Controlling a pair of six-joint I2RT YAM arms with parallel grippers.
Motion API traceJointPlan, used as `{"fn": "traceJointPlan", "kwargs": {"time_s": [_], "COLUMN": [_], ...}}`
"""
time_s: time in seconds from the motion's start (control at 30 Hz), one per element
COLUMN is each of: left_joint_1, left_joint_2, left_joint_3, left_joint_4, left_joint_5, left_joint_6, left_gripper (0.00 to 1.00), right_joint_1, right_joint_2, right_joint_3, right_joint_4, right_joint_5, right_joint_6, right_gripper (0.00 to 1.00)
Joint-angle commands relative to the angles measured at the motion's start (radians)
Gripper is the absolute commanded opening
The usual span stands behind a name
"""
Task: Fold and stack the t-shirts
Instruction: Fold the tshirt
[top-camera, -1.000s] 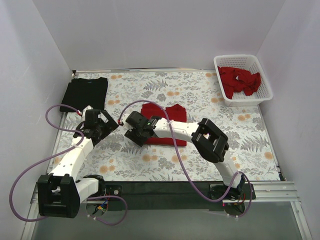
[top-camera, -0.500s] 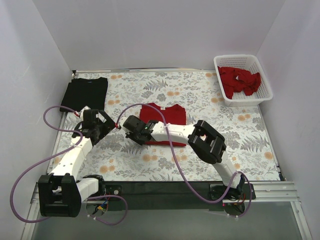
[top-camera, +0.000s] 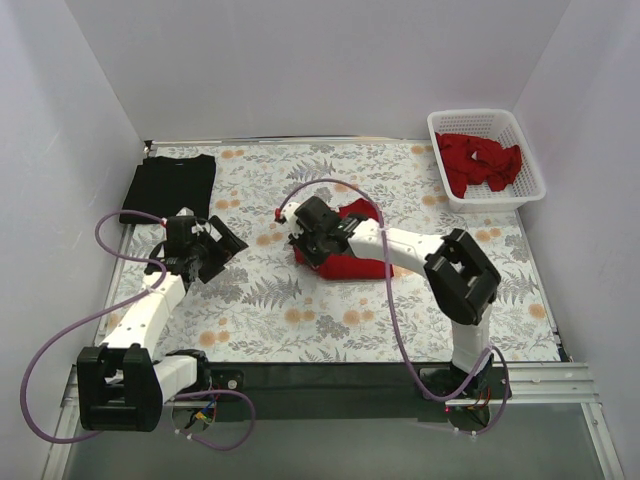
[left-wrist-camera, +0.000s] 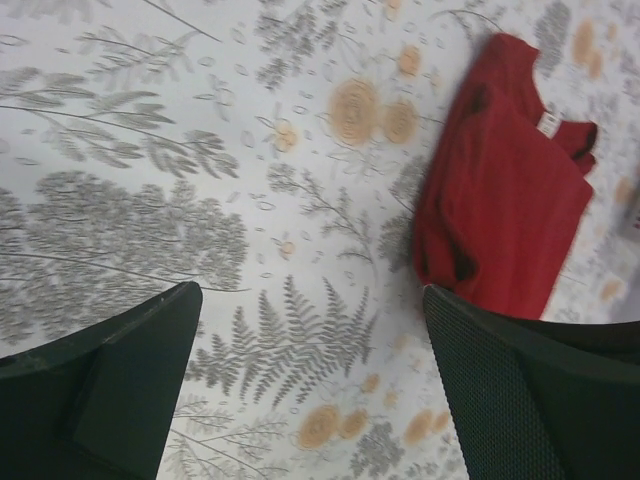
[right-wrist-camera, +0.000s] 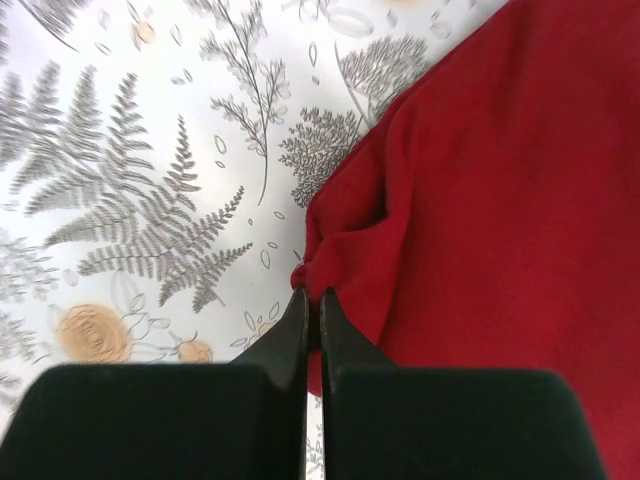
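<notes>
A red t-shirt lies partly folded in the middle of the table, its left part lifted and bunched. My right gripper is shut on that shirt's left edge; the right wrist view shows the cloth pinched between the closed fingertips. My left gripper hovers open to the left of the shirt with nothing between its fingers. Its wrist view shows the red t-shirt with a white neck label off to the right, beyond the left gripper. A black t-shirt lies folded at the back left.
A white lattice basket at the back right holds more red t-shirts. The floral tablecloth covers the table. White walls close in the left, back and right sides.
My right gripper closed on the red shirt's left edge and moved right and back with it, bunching the cloth. The left gripper stayed roughly in place.
</notes>
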Motion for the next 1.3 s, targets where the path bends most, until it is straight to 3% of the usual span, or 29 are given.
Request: {"fn": "traceJointPlan", "kwargs": {"time_s": [0.0, 0.07, 0.17, 0.33, 0.77, 1.07, 1.2, 1.27], "left_joint_1": [-0.004, -0.024, -0.082, -0.182, -0.263, -0.334, -0.343, -0.341], "left_joint_2": [0.043, 0.091, 0.189, 0.322, 0.617, 0.698, 0.704, 0.700], "left_joint_3": [0.008, 0.028, 0.066, 0.104, 0.163, 0.203, 0.203, 0.216], "left_joint_4": [0.100, 0.118, 0.150, 0.259, 0.428, 0.443, 0.450, 0.440], "left_joint_5": [0.209, 0.264, 0.312, 0.291, 0.225, 0.179, 0.133, 0.110], "left_joint_6": [-0.072, -0.119, -0.178, -0.266, -0.389, -0.335, -0.295, -0.264], "left_gripper": [0.87, 0.95, 0.98, 0.98, 0.98, 0.59, 0.31, 0.21], "right_joint_1": [-0.016, -0.027, -0.028, -0.030, -0.030, -0.030, -0.028, -0.028], "right_joint_2": [-0.130, -0.153, -0.179, -0.179, -0.166, -0.156, -0.144, -0.144], "right_joint_3": [-0.030, -0.046, -0.067, -0.094, -0.114, -0.121, -0.120, -0.123], "right_joint_4": [0.089, 0.111, 0.139, 0.169, 0.225, 0.235, 0.240, 0.238], "right_joint_5": [-0.108, -0.119, -0.134, -0.162, -0.212, -0.235, -0.260, -0.272], "right_joint_6": [0.023, 0.023, 0.023, 0.045, 0.071, 0.069, 0.071, 0.071], "right_gripper": [0.01, 0.01, 0.01, 0.01, 0.01, 0.01, 0.01, 0.01]}}
